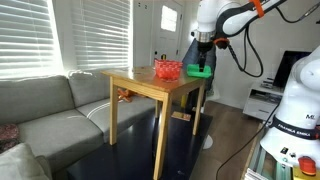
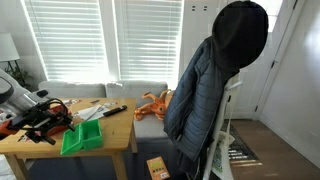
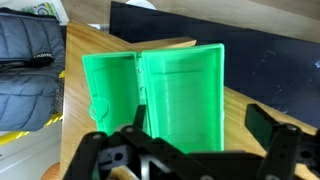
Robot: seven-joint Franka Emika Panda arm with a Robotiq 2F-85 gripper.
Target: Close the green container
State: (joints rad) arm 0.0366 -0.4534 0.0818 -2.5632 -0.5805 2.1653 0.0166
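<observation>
The green container (image 3: 150, 90) lies open on the wooden table (image 3: 235, 105). Its box and its hinged lid lie side by side, both hollow sides up. It shows in both exterior views (image 1: 200, 71) (image 2: 82, 138), near a table corner. My gripper (image 3: 205, 125) is open and hangs just above the container. One finger is over the hinge and the other is over the bare wood beside it. The gripper also shows in both exterior views (image 1: 205, 58) (image 2: 50, 124). It holds nothing.
A red mesh bowl (image 1: 167, 69) stands on the table next to the container. A dark flat object (image 2: 112, 111) lies on the table. A grey sofa (image 1: 40, 110) is beside the table. A dark jacket hangs on a coat stand. An orange toy (image 2: 155, 103) lies on the sofa.
</observation>
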